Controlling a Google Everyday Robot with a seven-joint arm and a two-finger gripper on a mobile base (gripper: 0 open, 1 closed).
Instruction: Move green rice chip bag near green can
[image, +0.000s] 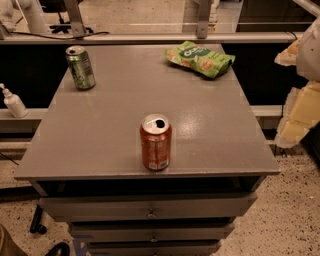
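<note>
Green rice chip bag (201, 58) lies far right on the bench (125, 100), green can (80, 67) far left. Gripper (297, 112) beside right edge, spread open

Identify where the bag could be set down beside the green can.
Bare tabletop lies right of the green can, reaching to the green rice chip bag, and in front of it, down to the orange-red can. Tight only between can and left edge. The gripper is off the right edge.

Office-like lab: grey drawer cabinet (150, 205), speckled floor (282, 220); gripper (298, 116) at right edge.
</note>
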